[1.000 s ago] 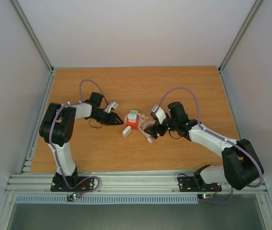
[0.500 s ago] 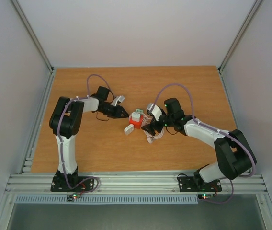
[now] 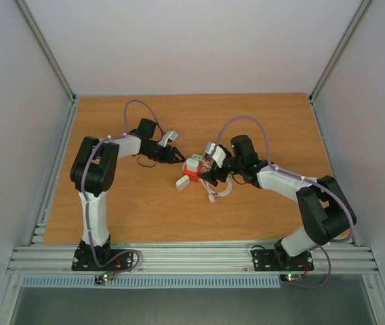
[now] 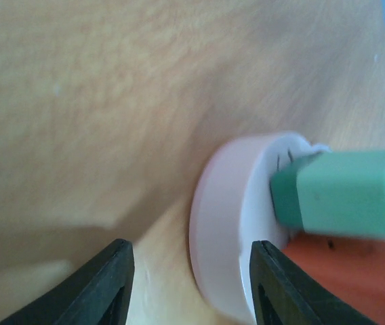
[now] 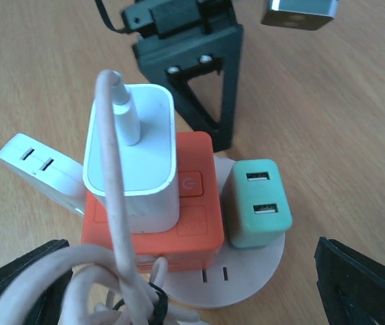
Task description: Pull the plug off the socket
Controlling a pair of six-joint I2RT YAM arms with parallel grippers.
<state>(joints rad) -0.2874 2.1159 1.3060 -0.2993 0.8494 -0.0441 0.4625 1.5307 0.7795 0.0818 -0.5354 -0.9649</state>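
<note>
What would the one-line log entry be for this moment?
left gripper: open, beside socket | right gripper: open, near socket | green adapter, red cube: plugged into socket

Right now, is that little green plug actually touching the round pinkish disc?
Touching. The right wrist view shows the green plug standing on the socket disc, its base flush against the disc's top. The left wrist view shows the same contact.
</note>
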